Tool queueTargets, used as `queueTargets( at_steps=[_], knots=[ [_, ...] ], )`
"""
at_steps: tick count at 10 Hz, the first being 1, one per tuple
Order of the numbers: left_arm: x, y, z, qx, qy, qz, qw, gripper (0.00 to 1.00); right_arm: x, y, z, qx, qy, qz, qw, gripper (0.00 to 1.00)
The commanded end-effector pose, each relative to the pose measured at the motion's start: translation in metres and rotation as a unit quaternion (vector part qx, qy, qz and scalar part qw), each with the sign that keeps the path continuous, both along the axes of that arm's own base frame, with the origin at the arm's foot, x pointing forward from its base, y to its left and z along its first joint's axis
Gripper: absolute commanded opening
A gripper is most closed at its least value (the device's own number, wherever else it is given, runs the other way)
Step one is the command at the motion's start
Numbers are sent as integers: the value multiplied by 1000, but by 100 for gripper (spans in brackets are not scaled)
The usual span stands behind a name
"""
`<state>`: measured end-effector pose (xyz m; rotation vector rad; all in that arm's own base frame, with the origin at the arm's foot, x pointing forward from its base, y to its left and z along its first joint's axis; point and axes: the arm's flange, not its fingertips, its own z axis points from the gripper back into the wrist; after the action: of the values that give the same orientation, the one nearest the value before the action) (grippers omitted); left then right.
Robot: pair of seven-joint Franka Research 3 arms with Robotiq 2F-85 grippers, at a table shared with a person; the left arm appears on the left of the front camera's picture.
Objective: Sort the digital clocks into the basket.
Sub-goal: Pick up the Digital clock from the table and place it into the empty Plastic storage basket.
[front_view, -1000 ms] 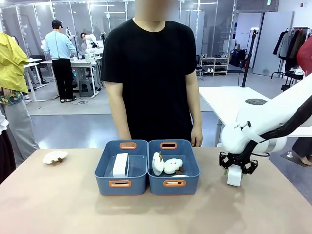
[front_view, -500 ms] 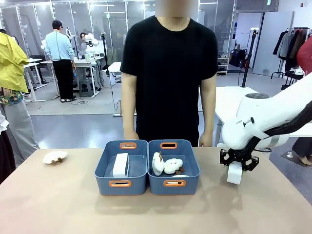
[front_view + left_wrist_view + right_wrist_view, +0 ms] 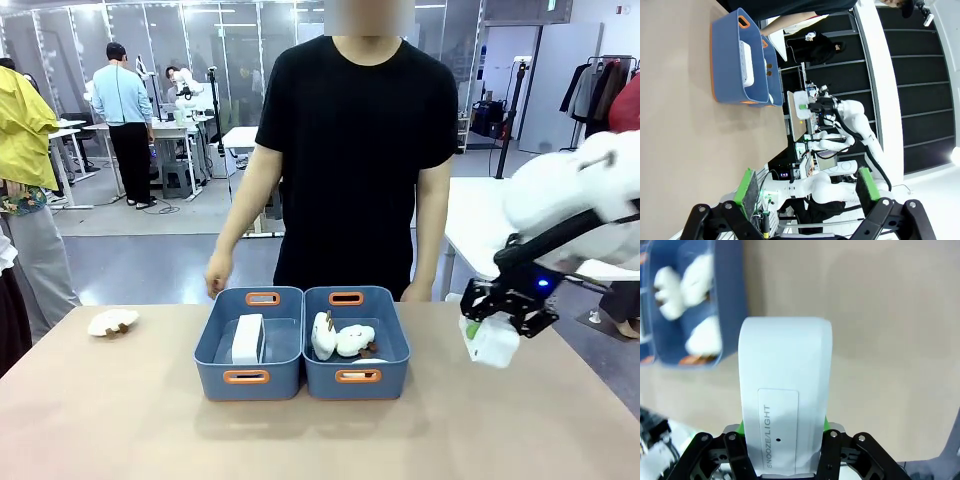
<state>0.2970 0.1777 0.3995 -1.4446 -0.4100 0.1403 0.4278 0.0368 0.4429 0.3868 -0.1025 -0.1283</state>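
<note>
**Q:** What is happening at the desk [image 3: 120,420]?

**A:** The right gripper [image 3: 489,336] is clamped on a digital clock [image 3: 492,343] and holds it in the air above the desk's right side, well apart from the basket [image 3: 215,383]. The left gripper [image 3: 805,187] hangs wide and empty.

**Q:** And the clock itself?

**A:** It is a plain white block with rounded edges. From the wrist, the right gripper [image 3: 784,429] grips its lower sides with green pads, and a panel on the digital clock [image 3: 785,380] reads SNOOZE/LIGHT. It looks tilted in the front view, though motion blur there makes the angle hard to call.

**Q:** Where should it go?

**A:** Into the left-hand blue basket, where a second digital clock [image 3: 247,338] stands on edge. The neighbouring bin [image 3: 390,383] holds plush toys [image 3: 345,340].

**Q:** How is that carry best done?

**A:** Probably high enough to pass over the neighbouring bin's rim, then down into the free space beside the second digital clock, letting go only when low. The person's hand [image 3: 217,272] hovers near the basket's far corner, so the approach should stay clear of it.
</note>
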Motion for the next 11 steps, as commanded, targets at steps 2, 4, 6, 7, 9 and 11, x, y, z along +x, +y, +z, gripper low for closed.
queueTargets(
  at_steps=[2, 4, 6, 7, 9, 11],
  knots=[
    [-1, -2, 5, -11, 3, 1, 1000, 100, -36, -24, 3, 43, -19, 83, 995, 36],
    [-1, -2, 5, -11, 3, 1, 1000, 100, -49, -24, 17, 86, -60, 91, 990, 36],
    [-1, -2, 5, -11, 3, 1, 1000, 100, -45, -21, 11, 47, -15, 80, 996, 36],
    [-1, -2, 5, -11, 3, 1, 1000, 100, -45, -21, 11, 47, -15, 80, 996, 36],
    [-1, -2, 5, -11, 3, 1, 1000, 100, -21, 19, 24, 41, -46, 141, 988, 51],
    [-1, -2, 5, -11, 3, 1, 1000, 100, 18, 89, 30, 3, -29, 175, 984, 51]
  ],
)
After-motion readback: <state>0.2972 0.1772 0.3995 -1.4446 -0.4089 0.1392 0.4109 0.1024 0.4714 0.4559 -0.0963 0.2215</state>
